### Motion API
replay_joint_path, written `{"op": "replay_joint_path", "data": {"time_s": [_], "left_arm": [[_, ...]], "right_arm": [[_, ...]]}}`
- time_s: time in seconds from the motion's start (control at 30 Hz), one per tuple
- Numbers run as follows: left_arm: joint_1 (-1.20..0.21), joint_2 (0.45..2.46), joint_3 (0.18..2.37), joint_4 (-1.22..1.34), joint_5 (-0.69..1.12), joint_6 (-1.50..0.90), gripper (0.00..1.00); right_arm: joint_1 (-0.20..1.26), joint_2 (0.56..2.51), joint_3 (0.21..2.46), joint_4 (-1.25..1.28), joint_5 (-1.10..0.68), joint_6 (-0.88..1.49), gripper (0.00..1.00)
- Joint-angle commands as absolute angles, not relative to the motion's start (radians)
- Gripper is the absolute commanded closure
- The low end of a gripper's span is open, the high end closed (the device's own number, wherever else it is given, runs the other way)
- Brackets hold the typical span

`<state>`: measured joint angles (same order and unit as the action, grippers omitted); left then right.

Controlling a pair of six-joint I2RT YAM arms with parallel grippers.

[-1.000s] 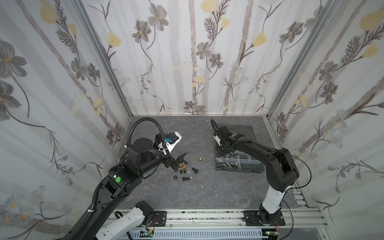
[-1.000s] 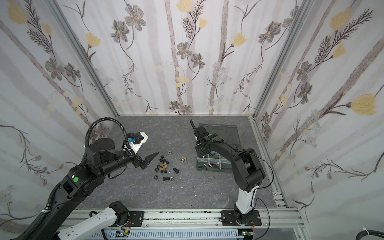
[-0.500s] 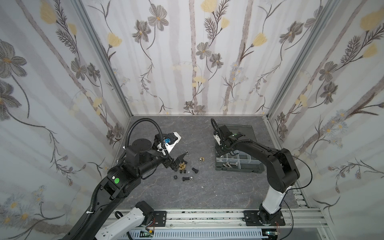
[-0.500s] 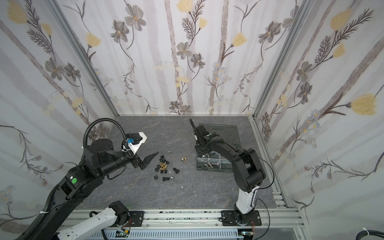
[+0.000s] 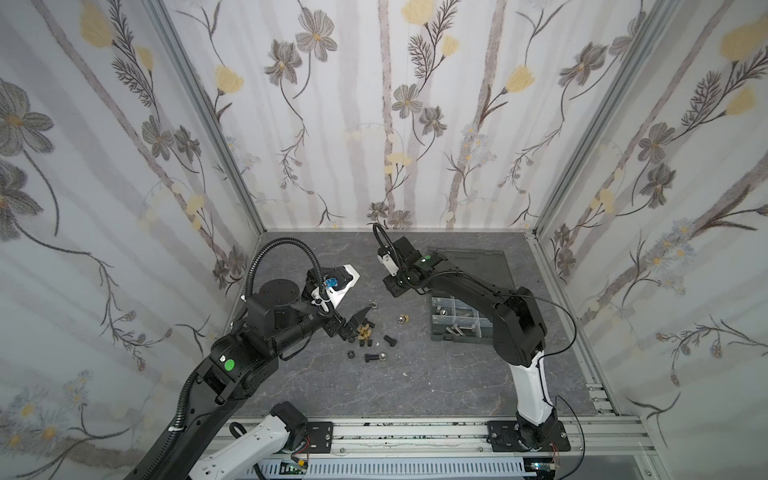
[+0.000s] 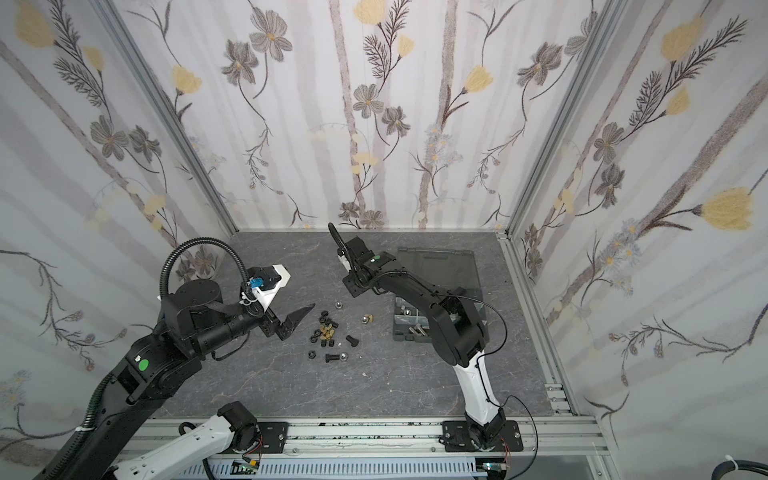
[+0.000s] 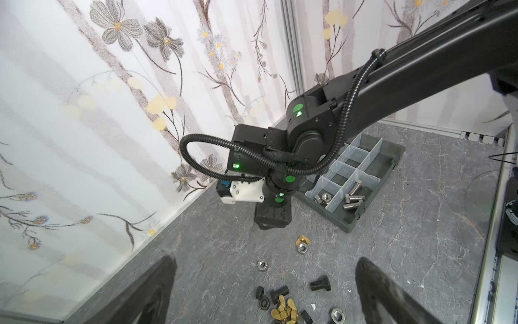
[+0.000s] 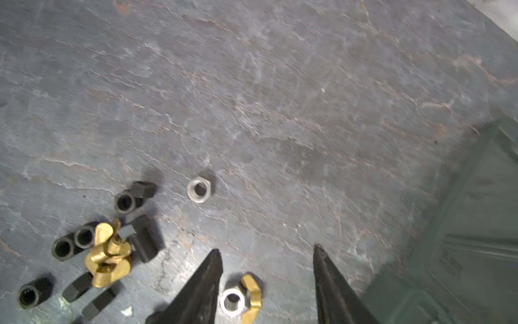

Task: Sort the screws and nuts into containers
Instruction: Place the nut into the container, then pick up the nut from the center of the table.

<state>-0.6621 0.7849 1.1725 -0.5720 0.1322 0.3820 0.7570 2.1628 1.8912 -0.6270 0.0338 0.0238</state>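
Loose screws and nuts (image 5: 364, 332) lie in a small heap on the slate floor: black screws (image 7: 321, 283), black nuts (image 8: 124, 202) and brass wing nuts (image 7: 284, 308). A silver nut (image 8: 199, 189) lies apart from the heap. Another silver nut (image 8: 232, 301) touches a brass wing nut (image 8: 252, 294). My right gripper (image 8: 267, 254) hangs open and empty just above that pair. My left gripper (image 7: 266, 265) is open and empty, high above the heap (image 6: 326, 330). The containers (image 7: 358, 179) hold silver screws (image 7: 353, 196) and silver nuts (image 7: 322, 197).
The organizer (image 5: 457, 320) sits right of the heap, its lid (image 5: 478, 266) lying flat behind it. My right arm (image 5: 478, 291) reaches over the box. Flowered walls close three sides and a metal rail (image 5: 415, 432) runs along the front.
My right gripper has opened and swung left, from above the organizer to the loose silver nut and wing nut. The left arm has barely moved.
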Motion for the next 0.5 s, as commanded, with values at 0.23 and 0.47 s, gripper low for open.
{"op": "replay_joint_path", "data": {"time_s": [0.23,0.47], "left_arm": [[-0.662,0.773,1.168,-0.557,0.133,0.39,0.0],[-0.661,0.769,1.162,-0.555,0.132,0.39,0.0]], "right_arm": [[0.848,2.354,2.038,-0.652,0.005,0.015,0.45],[0.859,2.396,2.037,-0.654,0.005,0.014,0.44]]}}
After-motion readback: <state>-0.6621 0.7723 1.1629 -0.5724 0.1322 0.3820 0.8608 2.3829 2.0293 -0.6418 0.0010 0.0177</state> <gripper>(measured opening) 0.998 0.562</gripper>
